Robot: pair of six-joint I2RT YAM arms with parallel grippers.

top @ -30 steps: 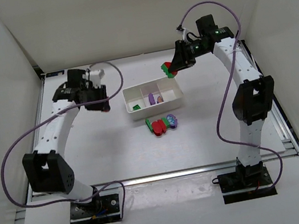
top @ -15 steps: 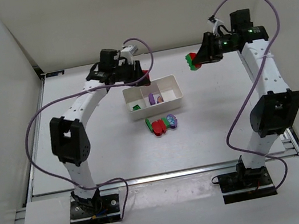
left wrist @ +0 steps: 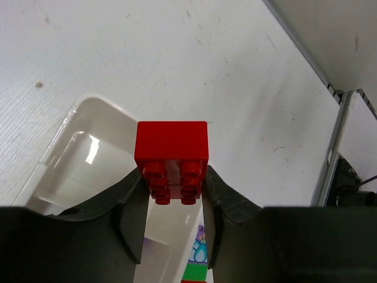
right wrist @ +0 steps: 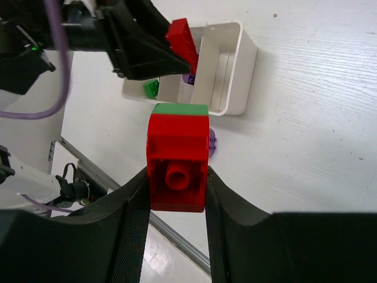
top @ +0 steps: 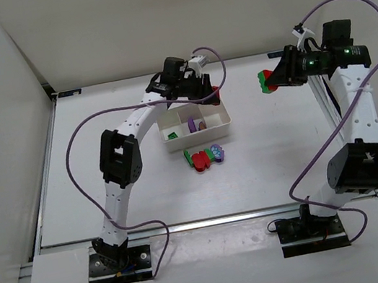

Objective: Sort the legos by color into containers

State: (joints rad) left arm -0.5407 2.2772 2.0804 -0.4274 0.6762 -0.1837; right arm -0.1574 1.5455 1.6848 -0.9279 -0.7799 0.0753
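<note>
Both clamped tight: left gripper [left wrist: 174,177] holds red brick [left wrist: 172,144] over tray [left wrist: 70,135] rim — next, drop it in; right gripper [right wrist: 177,188] w/ red-green stack [right wrist: 178,154].

Left arm [top: 137,117] far forward and inward, right arm [top: 358,104] high at the right, both jaws clamped.

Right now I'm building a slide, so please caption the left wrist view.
Left gripper holds a red brick over the rim of the white tray.
</note>
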